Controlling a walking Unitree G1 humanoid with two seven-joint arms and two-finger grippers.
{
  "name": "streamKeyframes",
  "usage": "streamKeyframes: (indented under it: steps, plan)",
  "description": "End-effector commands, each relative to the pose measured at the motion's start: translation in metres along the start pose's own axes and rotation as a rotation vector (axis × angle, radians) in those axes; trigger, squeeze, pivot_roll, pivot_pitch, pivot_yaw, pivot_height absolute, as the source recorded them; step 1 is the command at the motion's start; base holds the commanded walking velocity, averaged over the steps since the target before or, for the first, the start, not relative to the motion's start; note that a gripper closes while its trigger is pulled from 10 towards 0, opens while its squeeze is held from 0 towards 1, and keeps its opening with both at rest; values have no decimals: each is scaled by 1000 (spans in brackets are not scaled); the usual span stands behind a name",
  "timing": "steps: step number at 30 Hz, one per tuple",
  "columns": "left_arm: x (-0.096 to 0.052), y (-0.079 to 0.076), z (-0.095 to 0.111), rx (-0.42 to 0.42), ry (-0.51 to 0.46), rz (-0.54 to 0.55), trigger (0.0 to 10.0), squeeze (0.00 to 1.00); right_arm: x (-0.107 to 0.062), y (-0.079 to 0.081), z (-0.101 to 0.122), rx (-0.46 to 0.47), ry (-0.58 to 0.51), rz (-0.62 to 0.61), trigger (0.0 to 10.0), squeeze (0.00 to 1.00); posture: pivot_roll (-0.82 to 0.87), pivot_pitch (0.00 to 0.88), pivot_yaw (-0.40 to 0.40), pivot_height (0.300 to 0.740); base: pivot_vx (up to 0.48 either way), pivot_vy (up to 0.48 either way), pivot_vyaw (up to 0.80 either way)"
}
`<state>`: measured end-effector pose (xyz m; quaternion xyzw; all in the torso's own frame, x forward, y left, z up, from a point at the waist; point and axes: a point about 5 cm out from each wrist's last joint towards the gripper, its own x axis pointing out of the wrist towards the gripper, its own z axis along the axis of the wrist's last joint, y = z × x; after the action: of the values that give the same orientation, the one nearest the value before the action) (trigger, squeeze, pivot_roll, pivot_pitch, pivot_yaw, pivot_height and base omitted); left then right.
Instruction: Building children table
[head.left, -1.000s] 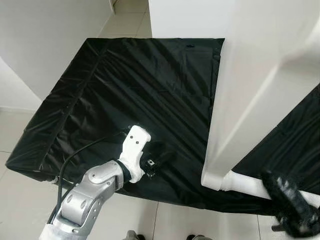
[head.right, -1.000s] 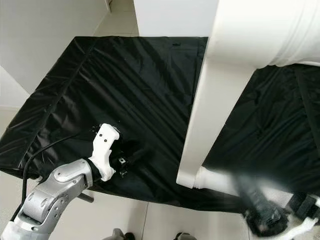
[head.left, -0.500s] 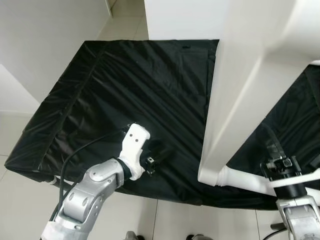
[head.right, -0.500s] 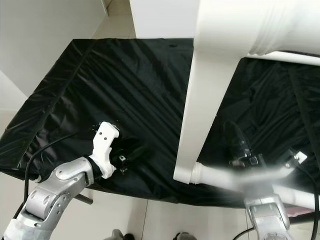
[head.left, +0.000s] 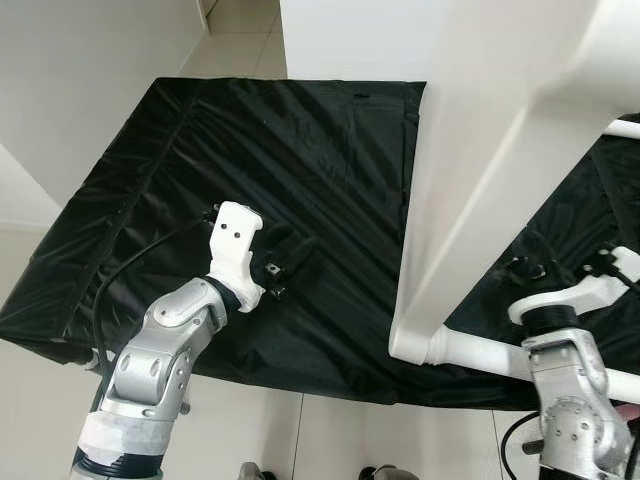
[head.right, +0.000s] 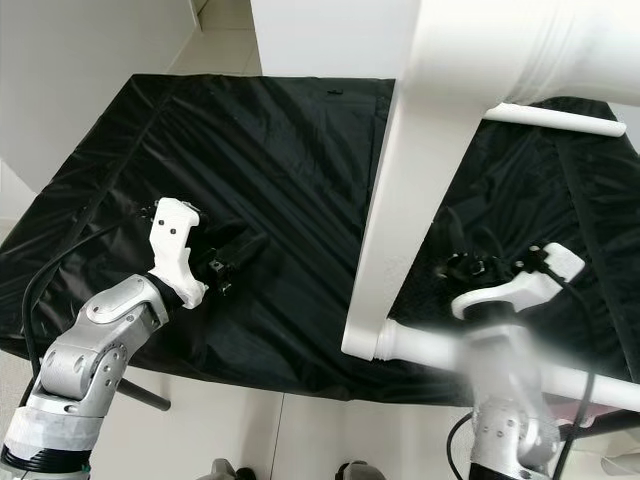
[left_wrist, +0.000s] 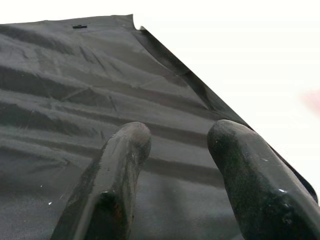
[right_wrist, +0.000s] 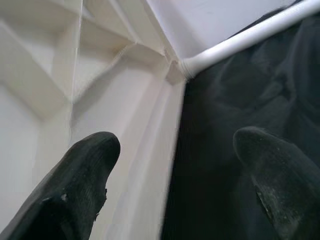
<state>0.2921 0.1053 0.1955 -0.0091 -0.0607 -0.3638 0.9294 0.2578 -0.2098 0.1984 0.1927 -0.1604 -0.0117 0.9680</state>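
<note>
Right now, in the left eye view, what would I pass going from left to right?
White wall → left gripper over the black cloth → tall white table part → right gripper.

The white table (head.left: 500, 150) runs off the frame's top (right arm (head.right: 500, 370) blurred below it).

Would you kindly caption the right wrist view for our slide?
Open right gripper faces the white table frame and its round leg, above black cloth.
</note>
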Motion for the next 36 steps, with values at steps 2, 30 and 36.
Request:
streamKeyframes:
  steps: [2,30,36]
  plan:
    - [-1,12,-6,-18,7,193,10000,0,1,5,-10,-75,19,-24,10000,0,-133,129,42,740,0,0,0]
    - [8,17,-14,-86,-25,263,10000,0,14,43,-37,-354,23,-69,10000,0,-147,141,51,740,0,0,0]
    - [10,17,-14,-73,-25,275,10000,0,14,44,-37,-373,14,-77,10000,0,-149,147,51,740,0,0,0]
